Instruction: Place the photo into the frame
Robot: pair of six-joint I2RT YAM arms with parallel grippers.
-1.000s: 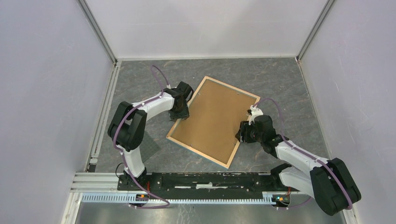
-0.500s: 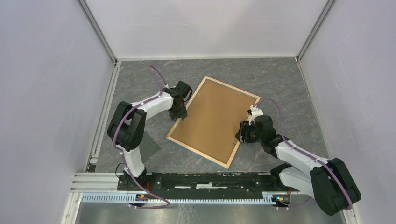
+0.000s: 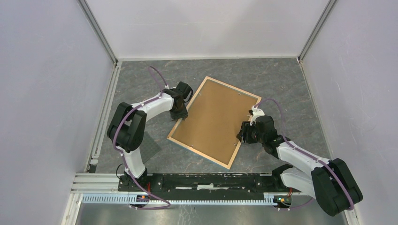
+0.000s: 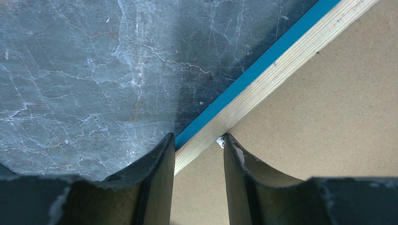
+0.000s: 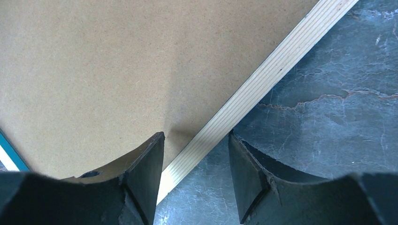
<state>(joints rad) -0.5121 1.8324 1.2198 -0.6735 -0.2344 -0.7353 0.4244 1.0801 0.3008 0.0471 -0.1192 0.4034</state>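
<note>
The frame (image 3: 197,152) lies back-up on the table, light wood rails around a brown backing board (image 3: 213,119). The photo is hidden. My left gripper (image 3: 181,114) is at the frame's left rail. In the left wrist view the gripper (image 4: 198,137) is shut on the wooden rail (image 4: 281,61), one finger on the blue outer edge and the other on the inner edge by a small metal tab (image 4: 219,139). My right gripper (image 3: 242,133) is at the right rail. In the right wrist view the gripper (image 5: 196,135) stands open astride that rail (image 5: 272,70), with a gap on the board side.
Grey marbled tabletop (image 3: 263,77) surrounds the frame. White walls with metal corner posts (image 3: 101,35) close in the left, back and right sides. A metal rail (image 3: 187,185) carrying both arm bases runs along the near edge.
The left gripper's jaws have narrowed onto the frame's left rail and the wrist has shifted slightly along it. The right arm and the frame have not moved.
</note>
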